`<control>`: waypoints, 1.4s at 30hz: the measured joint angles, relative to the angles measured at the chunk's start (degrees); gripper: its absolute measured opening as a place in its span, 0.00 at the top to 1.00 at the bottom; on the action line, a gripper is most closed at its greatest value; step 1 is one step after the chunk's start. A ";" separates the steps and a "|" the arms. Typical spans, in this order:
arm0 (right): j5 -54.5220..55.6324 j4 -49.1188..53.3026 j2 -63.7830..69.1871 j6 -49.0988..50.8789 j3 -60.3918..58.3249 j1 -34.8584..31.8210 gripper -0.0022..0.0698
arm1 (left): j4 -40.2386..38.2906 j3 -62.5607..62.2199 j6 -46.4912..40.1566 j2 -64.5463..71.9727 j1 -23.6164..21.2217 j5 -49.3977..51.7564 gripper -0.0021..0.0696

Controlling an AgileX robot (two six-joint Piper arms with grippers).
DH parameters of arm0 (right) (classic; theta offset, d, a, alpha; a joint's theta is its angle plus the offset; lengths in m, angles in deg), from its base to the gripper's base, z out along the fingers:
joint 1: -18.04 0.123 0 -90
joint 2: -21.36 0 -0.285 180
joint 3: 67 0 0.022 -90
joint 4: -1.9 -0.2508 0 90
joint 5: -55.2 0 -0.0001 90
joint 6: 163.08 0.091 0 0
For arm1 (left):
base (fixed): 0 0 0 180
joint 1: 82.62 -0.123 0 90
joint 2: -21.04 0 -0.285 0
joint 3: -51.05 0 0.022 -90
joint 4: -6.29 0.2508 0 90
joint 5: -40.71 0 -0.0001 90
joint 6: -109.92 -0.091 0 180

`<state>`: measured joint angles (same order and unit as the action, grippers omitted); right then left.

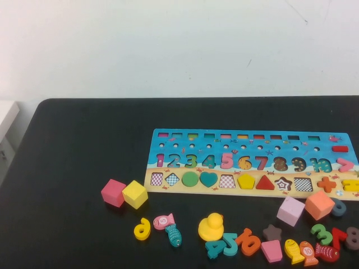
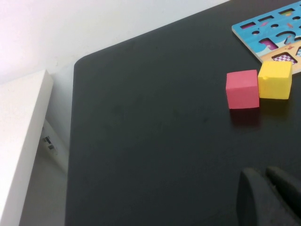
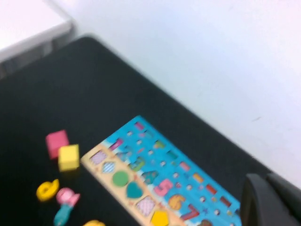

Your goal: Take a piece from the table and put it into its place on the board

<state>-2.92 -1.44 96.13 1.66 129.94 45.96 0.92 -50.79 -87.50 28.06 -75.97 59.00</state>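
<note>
A small flat yellow wooden pentagon (image 1: 245,180) sits in its slot in the shape row of the long blue-and-sandy wooden puzzle board (image 1: 252,141), right of centre in the high view. The board lies on the black matte bench (image 1: 73,157). The left end effector (image 2: 270,197), lower right of its wrist view, hangs above bare bench, grip unclear. The right end effector (image 3: 270,200) is clenched, empty, above the board.
</note>
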 joint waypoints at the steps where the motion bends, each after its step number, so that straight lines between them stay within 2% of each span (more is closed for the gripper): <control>1: 3.94 -0.29 -2.64 0.00 -4.87 -1.03 0.94 | 0.00 0.00 0.00 0.00 0.00 0.00 0.97; 4: 14.16 -2.20 -9.00 0.00 -18.42 -5.72 0.94 | 0.00 0.00 0.00 0.00 0.00 0.00 0.97; 8: 23.30 -5.09 -17.33 0.00 -35.24 -15.60 0.94 | 0.00 0.00 0.00 0.00 0.00 0.00 0.97; 13: 29.70 -5.10 -30.73 0.00 -52.17 -26.35 0.94 | 0.00 0.00 0.00 0.00 0.00 0.00 0.97; 20: 34.91 -4.98 -55.02 -0.02 -73.91 -33.56 0.94 | 0.00 0.00 0.00 0.00 0.00 0.00 0.97; 25: 35.12 -4.98 -66.60 -0.02 -85.80 -36.70 0.94 | 0.00 0.00 0.00 0.00 0.00 0.00 0.97; 31: 35.12 -4.98 -67.62 -0.12 -94.51 -37.06 0.94 | 0.00 0.00 0.00 0.00 0.00 0.00 0.97; 38: 36.67 -4.98 -67.62 0.13 -95.28 -37.06 0.94 | 0.00 0.00 0.00 0.00 0.00 0.00 0.97; 42: 36.87 -0.41 -67.62 6.88 -95.30 -37.06 0.94 | 0.00 0.00 0.00 0.00 0.00 0.00 0.97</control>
<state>33.94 -1.85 28.51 8.54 34.64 8.90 0.92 -50.79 -87.50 28.06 -75.97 59.00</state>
